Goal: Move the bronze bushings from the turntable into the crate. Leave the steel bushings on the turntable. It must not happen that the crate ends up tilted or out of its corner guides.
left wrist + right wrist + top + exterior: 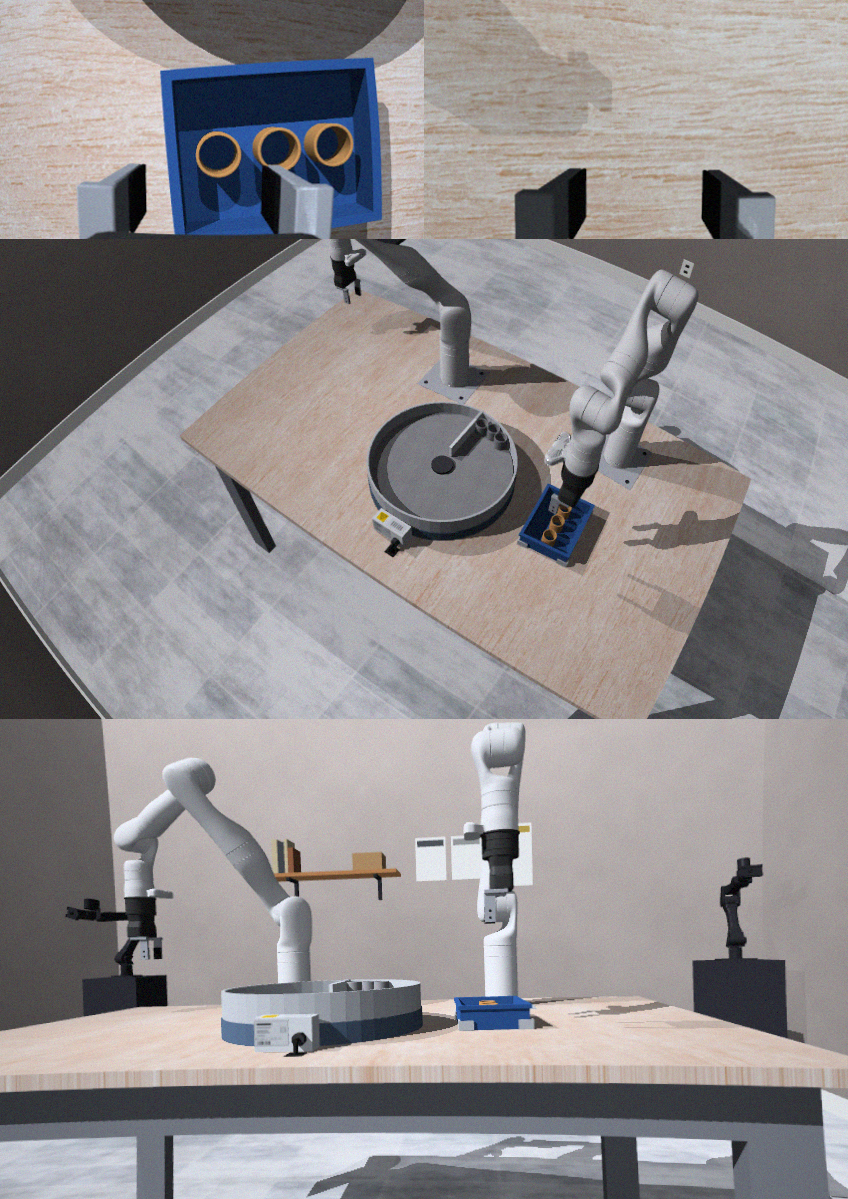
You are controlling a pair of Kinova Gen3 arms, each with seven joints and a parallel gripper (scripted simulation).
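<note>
Seen from above, with the turntable as the clock, the blue crate sits at four o'clock on the wooden surface. It looks level, and the corner guides in view are at its foot. Inside it, three bronze bushings stand upright in a row with their open ends up.

The left hand is open above the crate, its fingers wide apart with nothing between them. In the left wrist view, one finger overlaps the middle bushing and the other lies outside the rim.

Three gray steel bushings stand at two o'clock inside the turntable's wall, beside the straight divider. A white box-shaped device is at seven o'clock, just beside the turntable.

The right hand, out at eleven o'clock, is open and holds nothing, raised well apart from both turntable and crate.
</note>
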